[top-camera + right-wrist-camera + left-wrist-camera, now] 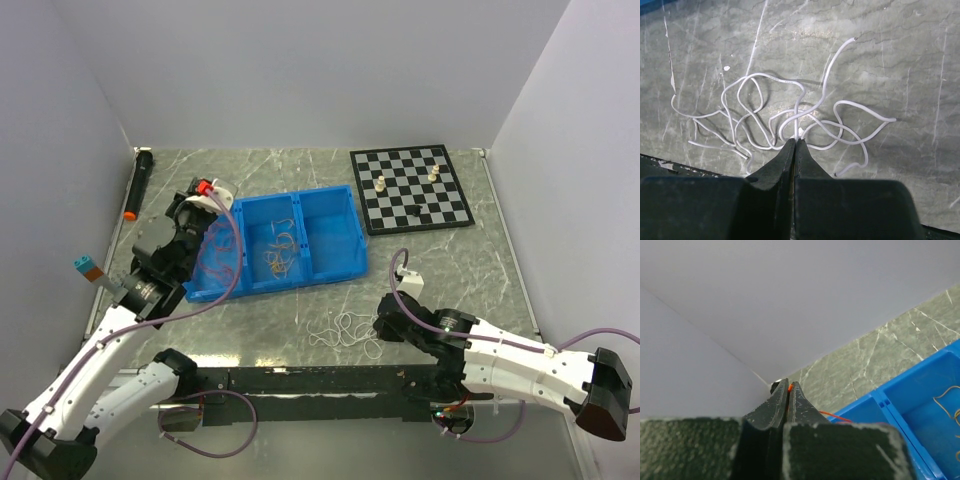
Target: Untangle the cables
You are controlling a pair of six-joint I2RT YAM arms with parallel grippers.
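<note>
Cables point(790, 115) (white) sprawl sideways, right fingers point(782, 160) pinching one

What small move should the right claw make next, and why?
Probably lift the right claw slightly and draw it aside: it is shut at the white cables, seemingly pinching one strand, while their loops lie crossed on the table.

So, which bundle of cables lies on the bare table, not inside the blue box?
The white cables, at the right gripper. The orange cables and red cables lie inside compartments of the blue box.
</note>
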